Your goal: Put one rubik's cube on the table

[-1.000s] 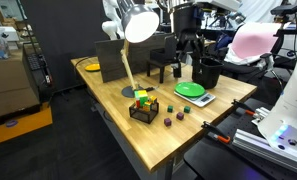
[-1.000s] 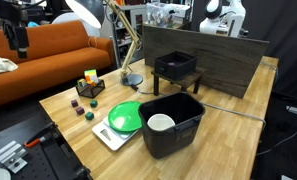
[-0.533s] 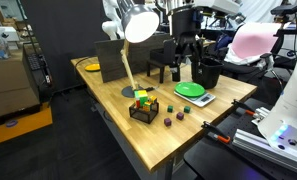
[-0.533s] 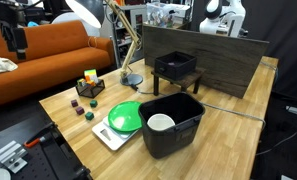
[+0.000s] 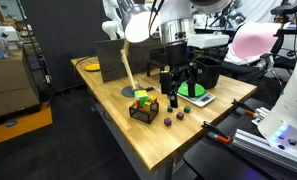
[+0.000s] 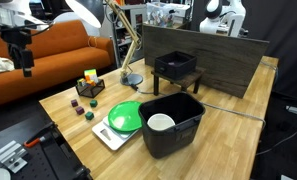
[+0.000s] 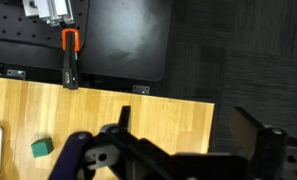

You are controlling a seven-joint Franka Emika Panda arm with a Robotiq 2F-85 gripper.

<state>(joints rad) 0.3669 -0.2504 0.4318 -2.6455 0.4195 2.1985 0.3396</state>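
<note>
Pincer (image 5: 176, 90) stands wide open and empty; the rubik's cube (image 5: 141, 98) in the black basket (image 5: 144, 113) is judged light, rigid and smooth-faced, best taken across two opposite flat faces.

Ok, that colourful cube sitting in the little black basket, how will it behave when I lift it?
The cube looks rigid and flat-sided, so it probably won't squash or roll. It is small, so likely light. The black basket looks light too, so it may shift or lift with the cube.
</note>
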